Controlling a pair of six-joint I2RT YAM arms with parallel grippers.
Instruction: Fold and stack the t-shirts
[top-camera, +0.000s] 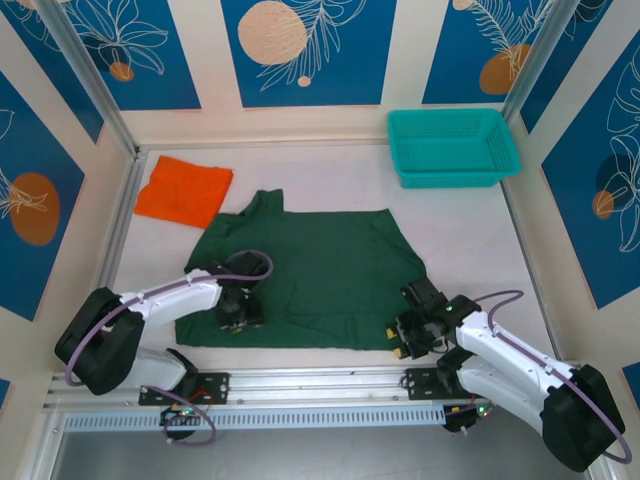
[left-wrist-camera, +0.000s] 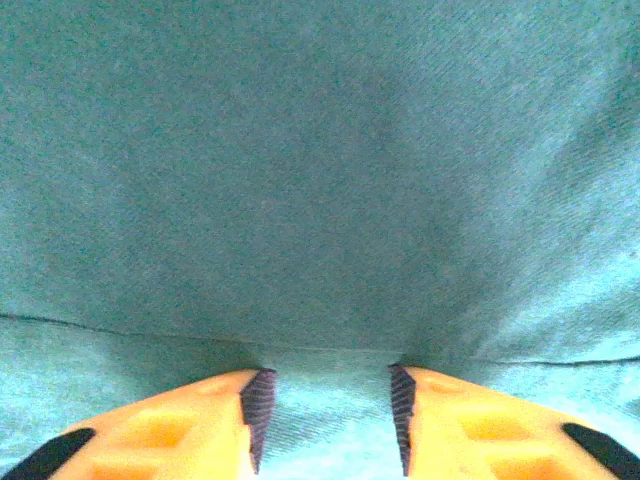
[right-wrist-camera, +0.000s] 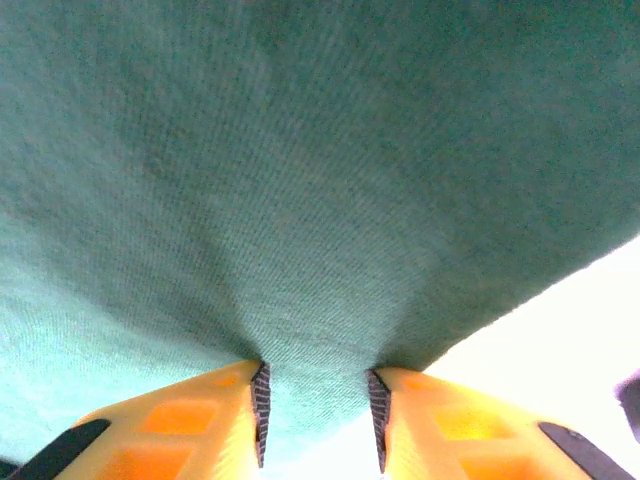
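Observation:
The dark green t-shirt (top-camera: 305, 275) lies spread flat on the table, collar toward the left. The orange t-shirt (top-camera: 184, 191) sits folded at the back left. My left gripper (top-camera: 240, 308) presses down on the green shirt near its front left edge. In the left wrist view its fingers (left-wrist-camera: 215, 420) stand apart, with green cloth (left-wrist-camera: 320, 180) and a hem line running between them. My right gripper (top-camera: 410, 335) is at the shirt's front right corner. Its fingers (right-wrist-camera: 225, 415) are also apart, and the green cloth (right-wrist-camera: 300, 200) puckers toward the gap.
A teal mesh basket (top-camera: 452, 146) stands at the back right. Bare white table (top-camera: 470, 240) lies right of the green shirt. Aluminium posts and patterned walls close in the sides and back; a metal rail (top-camera: 320, 380) runs along the front.

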